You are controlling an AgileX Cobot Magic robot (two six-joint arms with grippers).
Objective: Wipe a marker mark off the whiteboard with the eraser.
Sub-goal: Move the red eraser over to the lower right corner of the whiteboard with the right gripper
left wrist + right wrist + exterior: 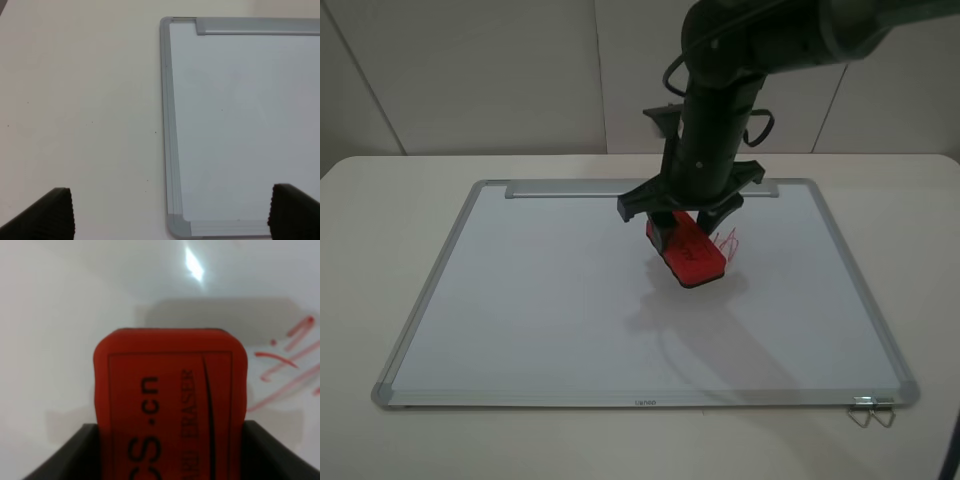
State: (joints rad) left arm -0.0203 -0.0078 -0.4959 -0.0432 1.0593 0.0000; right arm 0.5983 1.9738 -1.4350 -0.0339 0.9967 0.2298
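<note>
Jaws grip the red eraser point(170, 400) over the whiteboard point(65, 325), red strokes point(286, 371) just beside it.

Exterior high: we look down from high in front of the table point(380, 200), facing the back wall. The whole whiteboard point(540, 300) fits in frame at middle distance.
Left wrist: we look down at a slant from beside the board, seeing one long edge and bare table.
Right wrist: we sit very close behind the eraser point(170, 390). The blurred red strokes beyond it are probably the marker mark point(282, 360).
Shared: all three views show board surface. The eraser shows in the exterior and right wrist views.
</note>
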